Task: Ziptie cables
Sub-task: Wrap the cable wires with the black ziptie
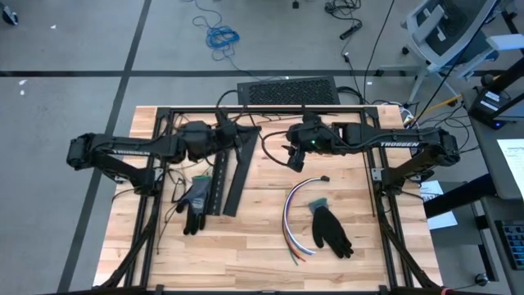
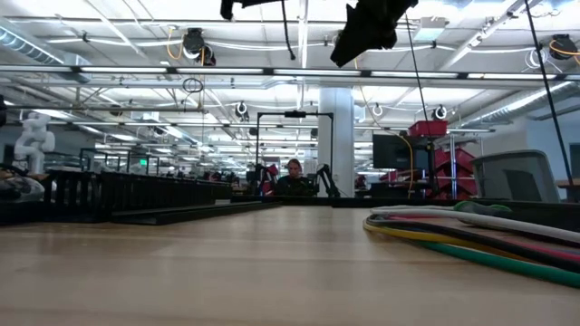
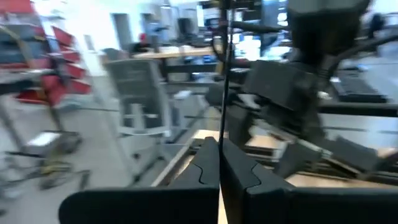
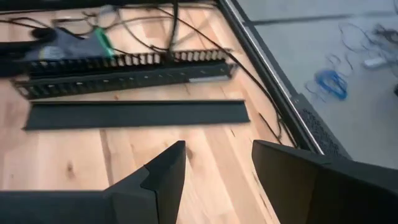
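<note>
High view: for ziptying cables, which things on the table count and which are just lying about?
Job:
- cables, a loose curved bundle
- left tool, shut on a thin black strand
- right tool, open, empty

Lying about:
- two dark gloves
- black slotted strip
- flat black cover strip

Loose bundle of thin multicoloured cables (image 2: 471, 237) cut off by low view's edge; distant seated person (image 2: 293, 177) too small.

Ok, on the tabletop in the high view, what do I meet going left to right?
Left glove → black slotted strip → flat black strip → cables → right glove.
</note>
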You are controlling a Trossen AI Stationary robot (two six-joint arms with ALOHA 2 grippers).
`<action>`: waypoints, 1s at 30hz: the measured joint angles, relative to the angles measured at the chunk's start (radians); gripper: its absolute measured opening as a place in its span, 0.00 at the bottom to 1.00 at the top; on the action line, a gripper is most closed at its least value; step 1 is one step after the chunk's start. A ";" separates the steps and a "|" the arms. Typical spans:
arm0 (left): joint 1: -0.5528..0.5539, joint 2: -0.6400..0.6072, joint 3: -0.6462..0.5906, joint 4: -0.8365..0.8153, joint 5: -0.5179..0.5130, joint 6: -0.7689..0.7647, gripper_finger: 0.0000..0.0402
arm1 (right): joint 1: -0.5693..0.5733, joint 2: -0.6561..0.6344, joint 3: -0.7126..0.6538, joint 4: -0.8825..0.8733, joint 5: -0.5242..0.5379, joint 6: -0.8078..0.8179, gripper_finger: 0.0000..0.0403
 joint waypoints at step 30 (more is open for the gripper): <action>0.144 -0.087 -0.069 -0.507 0.372 0.029 0.00 | -0.002 -0.050 0.000 -0.174 -0.050 -0.106 0.45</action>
